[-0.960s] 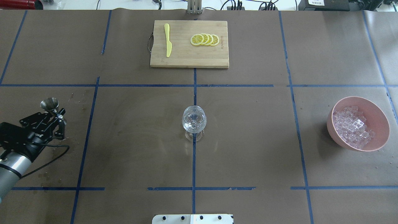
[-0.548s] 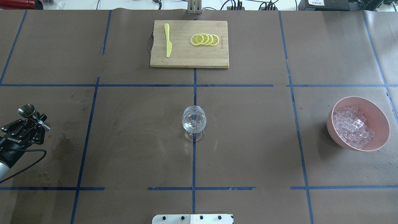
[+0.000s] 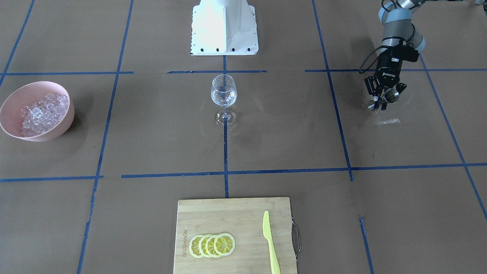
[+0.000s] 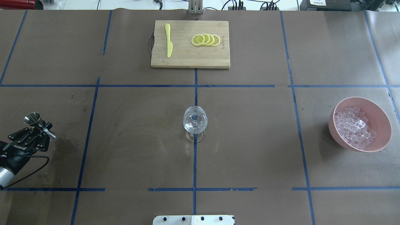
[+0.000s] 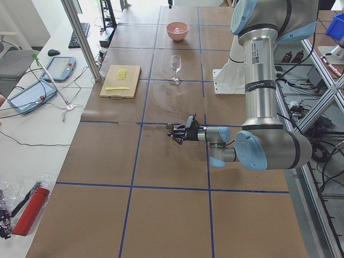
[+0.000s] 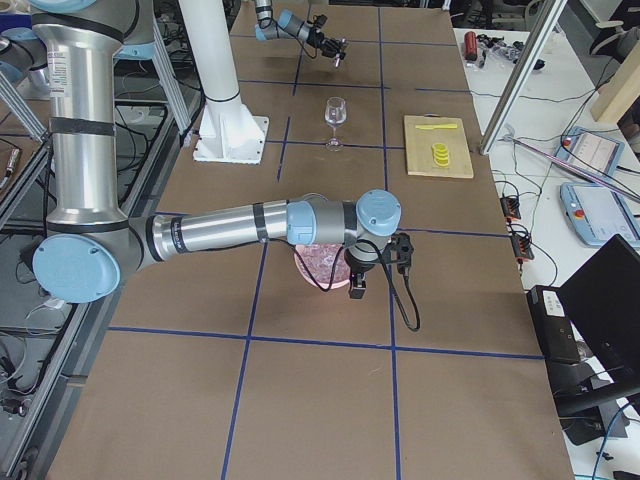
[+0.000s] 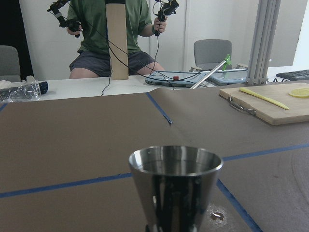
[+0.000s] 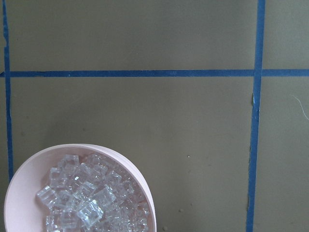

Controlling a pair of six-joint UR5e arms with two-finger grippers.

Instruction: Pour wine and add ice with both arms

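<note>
My left gripper is shut on a steel jigger near the table's left edge, low above the paper; it also shows in the front view. In the left wrist view the jigger fills the lower middle, mouth up. A clear wine glass stands upright at the table's centre. A pink bowl of ice sits at the right. My right gripper hangs over the bowl's near side, seen only in the right side view; I cannot tell if it is open. The right wrist view looks down on the ice.
A wooden cutting board with lemon slices and a yellow knife lies at the far centre. The white robot base stands at the near edge. An operator sits beyond the far side.
My left gripper has carried the jigger leftward, away from the glass, then a little back right and nearer to the base. The glass, bowl and board have not moved.
</note>
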